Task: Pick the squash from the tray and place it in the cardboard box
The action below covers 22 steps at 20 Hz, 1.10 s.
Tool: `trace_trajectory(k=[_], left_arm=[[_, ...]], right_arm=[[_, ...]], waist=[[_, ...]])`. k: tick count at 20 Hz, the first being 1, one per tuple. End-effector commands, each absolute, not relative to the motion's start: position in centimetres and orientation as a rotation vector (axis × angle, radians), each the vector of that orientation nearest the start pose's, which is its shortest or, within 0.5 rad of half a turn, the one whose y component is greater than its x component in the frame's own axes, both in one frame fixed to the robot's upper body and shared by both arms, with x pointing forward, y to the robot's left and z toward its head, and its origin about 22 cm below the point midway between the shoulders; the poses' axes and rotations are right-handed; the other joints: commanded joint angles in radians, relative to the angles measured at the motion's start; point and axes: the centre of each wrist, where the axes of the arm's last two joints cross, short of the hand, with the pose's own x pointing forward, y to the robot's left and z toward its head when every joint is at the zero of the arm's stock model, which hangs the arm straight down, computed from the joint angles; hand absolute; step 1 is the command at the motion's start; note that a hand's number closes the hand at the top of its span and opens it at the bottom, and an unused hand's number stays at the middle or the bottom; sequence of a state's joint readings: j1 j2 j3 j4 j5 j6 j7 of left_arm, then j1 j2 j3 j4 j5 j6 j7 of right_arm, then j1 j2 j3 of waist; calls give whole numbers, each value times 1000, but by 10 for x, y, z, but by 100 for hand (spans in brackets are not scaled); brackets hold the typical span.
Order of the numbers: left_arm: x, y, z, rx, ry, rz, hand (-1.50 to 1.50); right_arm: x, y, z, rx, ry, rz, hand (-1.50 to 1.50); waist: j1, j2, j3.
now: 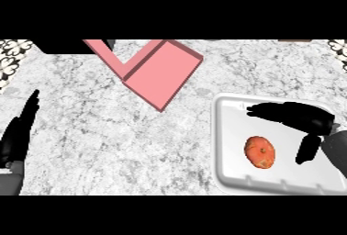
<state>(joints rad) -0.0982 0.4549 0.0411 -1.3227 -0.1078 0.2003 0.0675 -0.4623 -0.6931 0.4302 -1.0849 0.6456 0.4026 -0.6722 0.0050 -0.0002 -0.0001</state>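
An orange squash (260,152) lies in the white tray (230,137) at the right of the counter. My right hand (298,117) hovers over the tray, open, its fingers stretched leftward above the squash and its thumb (306,149) pointing down just right of it; nothing is between them. The pink box (163,71) stands open at the back centre, tilted in the view, with one flap (105,50) spread to the left. At the left edge my left hand (19,133) rests open, fingers up.
The counter (115,137) is grey-white marble. A patterned wall strip (12,57) shows at the far left and right corners. A dark object (64,45) sits at the back left behind the box flap.
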Motion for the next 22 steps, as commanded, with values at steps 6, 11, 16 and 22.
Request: trace_trajectory(k=[6, 11, 16, 22], left_arm=[[262, 369, 1, 667, -1354, -210, 0], [271, 368, 19, 628, -1373, -200, 0], [267, 352, 13, 643, -1358, -215, 0], [255, 353, -4, 646, -1373, -202, 0]], right_arm=[[329, -325, 42, -78, -1314, 1814, -150], [318, -320, 48, 13, -1365, 1791, -150], [321, -293, 68, 73, -1422, 1797, -150], [289, -283, 50, 33, -1357, 1847, -150]], waist=[[-3, 1, 0], [-7, 0, 0], [-6, -1, 0], [-7, -1, 0]])
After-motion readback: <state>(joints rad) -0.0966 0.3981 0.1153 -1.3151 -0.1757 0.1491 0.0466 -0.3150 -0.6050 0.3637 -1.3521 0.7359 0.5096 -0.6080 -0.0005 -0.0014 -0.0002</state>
